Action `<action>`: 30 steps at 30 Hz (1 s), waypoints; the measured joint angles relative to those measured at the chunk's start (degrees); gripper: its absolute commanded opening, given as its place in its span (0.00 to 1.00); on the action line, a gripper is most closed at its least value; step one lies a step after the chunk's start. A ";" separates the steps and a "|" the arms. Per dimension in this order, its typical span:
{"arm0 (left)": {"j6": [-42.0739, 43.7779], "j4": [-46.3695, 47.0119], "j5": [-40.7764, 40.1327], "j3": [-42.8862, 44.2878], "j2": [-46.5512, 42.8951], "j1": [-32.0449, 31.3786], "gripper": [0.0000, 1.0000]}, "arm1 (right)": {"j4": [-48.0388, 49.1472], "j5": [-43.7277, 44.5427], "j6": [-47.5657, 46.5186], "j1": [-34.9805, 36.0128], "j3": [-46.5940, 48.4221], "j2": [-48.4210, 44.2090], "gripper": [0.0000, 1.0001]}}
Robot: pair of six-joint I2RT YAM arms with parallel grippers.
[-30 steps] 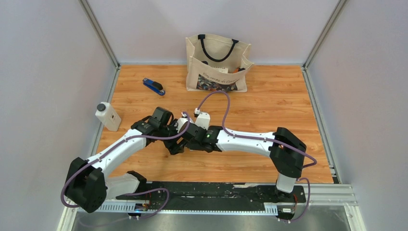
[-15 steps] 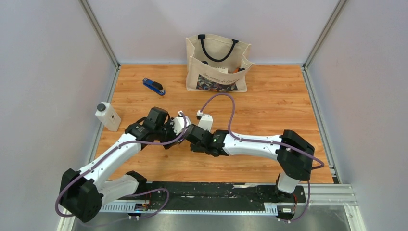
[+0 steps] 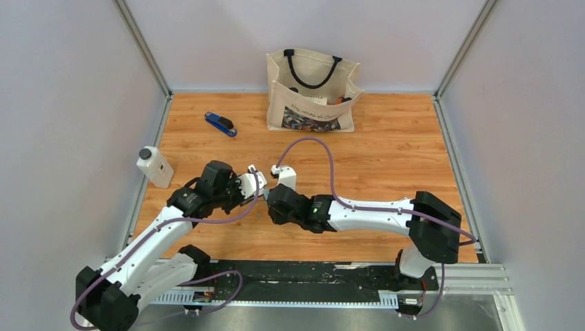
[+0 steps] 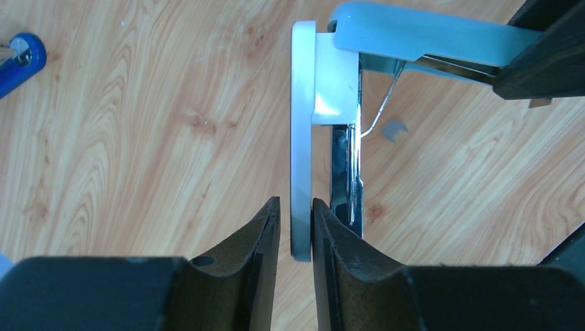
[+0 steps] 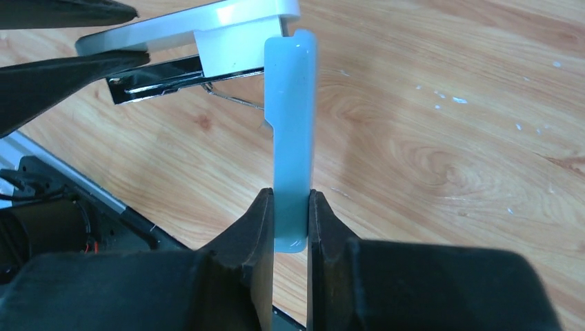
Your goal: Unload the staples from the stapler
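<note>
Straddling the pale stapler's (image 4: pixel 414 31) white base (image 4: pixel 301 138), the left gripper (image 4: pixel 295 207) has its jaws nearly together. Pinched? (K.)

Cannot tell; one finger touches. The stapler sits between both arms over mid-desk (image 4: pixel 138 138), hinged wide, which bares the chrome magazine (image 4: pixel 345 179). (M.)

Right side? (K.)

Right gripper (image 5: pixel 290 196) jaws clamped on the blue top (image 5: pixel 290 103) — probably bracing it open. Staples unseen. (M.)
</note>
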 measured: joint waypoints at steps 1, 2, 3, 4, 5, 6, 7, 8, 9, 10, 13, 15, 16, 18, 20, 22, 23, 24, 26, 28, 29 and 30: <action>0.04 -0.20 -0.42 -0.28 -0.50 0.00 0.30 | 0.00 -0.02 -0.72 0.42 0.37 0.09 0.00; 0.13 -0.48 -1.01 -0.72 -1.20 0.00 0.29 | -0.04 0.09 -1.57 0.92 0.90 0.35 0.00; 0.17 -0.79 -1.64 -1.18 -1.97 0.00 0.28 | -0.04 0.22 -2.23 1.25 1.31 0.66 0.00; 0.24 -1.18 -2.32 -1.53 -2.78 0.00 0.27 | -0.09 0.37 -2.91 1.60 1.79 1.16 0.00; 0.39 -1.33 -2.73 -1.84 -3.30 0.00 0.27 | -0.02 0.46 -3.45 1.79 2.01 1.57 0.00; 0.76 -1.62 -3.30 -2.34 -4.00 0.00 0.28 | 0.04 0.50 -3.89 1.97 2.21 1.97 0.00; 1.09 -1.77 -3.76 -2.69 -4.42 0.00 0.29 | 0.22 0.48 -4.44 2.16 2.25 2.27 0.00; 1.22 -1.90 -3.98 -2.93 -4.68 0.00 0.34 | 0.33 0.50 -4.92 2.34 2.27 2.49 0.00; 1.33 -2.23 -4.20 -2.95 -4.79 -0.02 0.47 | 0.44 0.61 -5.31 2.49 2.34 2.69 0.00; 1.29 -2.54 -4.44 -2.95 -4.94 -0.02 0.53 | 0.33 0.68 -5.64 2.58 2.47 2.82 0.00; 0.28 -4.02 -4.55 -2.01 -5.14 0.11 0.73 | -1.55 0.90 -6.12 2.69 3.80 3.13 0.00; -1.07 -5.92 -4.42 0.02 -5.09 0.22 0.82 | -3.72 1.01 -5.77 2.27 5.79 3.69 0.00; -1.92 -7.32 -4.57 1.57 -5.05 0.37 0.82 | -4.79 0.85 -5.22 1.84 7.30 4.09 0.00; -3.58 -9.44 -4.31 5.31 -5.03 0.92 0.82 | -6.32 0.61 -5.33 1.14 9.51 4.44 0.00; -4.59 -11.04 -3.91 8.92 -5.14 1.07 0.83 | -7.30 0.61 -5.66 0.42 11.52 4.74 0.00; -5.49 -12.20 -3.37 12.39 -5.57 1.22 0.83 | -8.22 0.66 -6.47 -0.07 13.60 5.20 0.00; -5.95 -12.68 -2.97 13.70 -5.92 1.25 0.83 | -8.94 0.68 -7.08 -0.17 14.93 5.64 0.00; -6.49 -13.05 -2.36 14.99 -6.43 1.33 0.83 | -9.29 0.70 -7.65 -0.17 15.91 6.14 0.00; -8.37 -14.19 0.39 17.53 -7.15 1.55 0.84 | -9.81 1.01 -8.72 -0.04 17.81 7.65 0.00; -10.29 -17.88 5.25 20.26 -7.93 1.51 0.84 | -9.20 1.88 -9.70 -0.55 19.45 9.40 0.00; -11.15 -18.91 7.23 21.18 -8.31 1.64 0.84 | -9.55 2.89 -10.25 -1.11 20.11 10.23 0.00; -12.17 -20.11 9.94 22.53 -8.61 1.99 0.84 | -9.60 3.28 -10.64 -1.66 20.50 11.06 0.00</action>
